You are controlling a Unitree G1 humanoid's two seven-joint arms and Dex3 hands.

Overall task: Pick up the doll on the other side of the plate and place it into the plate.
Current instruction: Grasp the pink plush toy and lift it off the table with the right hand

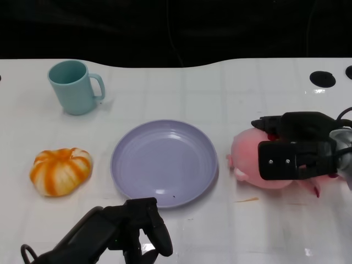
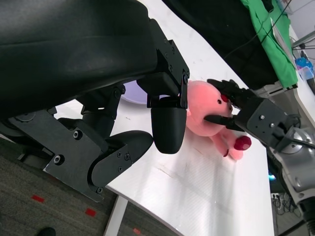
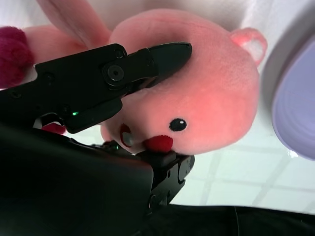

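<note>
The pink plush doll (image 1: pixel 247 159) lies on the white table just right of the lilac plate (image 1: pixel 165 162). My right hand (image 1: pixel 297 148) is over the doll and is starting to close around its head, one finger across the top and another against its face by the red mouth (image 3: pixel 157 142). The right wrist view shows the doll (image 3: pixel 206 88) filling the frame, with the plate's rim (image 3: pixel 295 113) beside it. My left hand (image 1: pixel 126 225) hangs near the table's front edge, below the plate, with loosely bent fingers holding nothing. From the left wrist, the doll (image 2: pixel 202 110) and right hand (image 2: pixel 246 110) are visible beyond the left hand (image 2: pixel 123 123).
A teal mug (image 1: pixel 74 87) stands at the back left. An orange-and-white pumpkin toy (image 1: pixel 60 170) lies left of the plate. Dark round holes (image 1: pixel 322 78) mark the table's far right corner. A person's green cloth shows beyond the table in the left wrist view.
</note>
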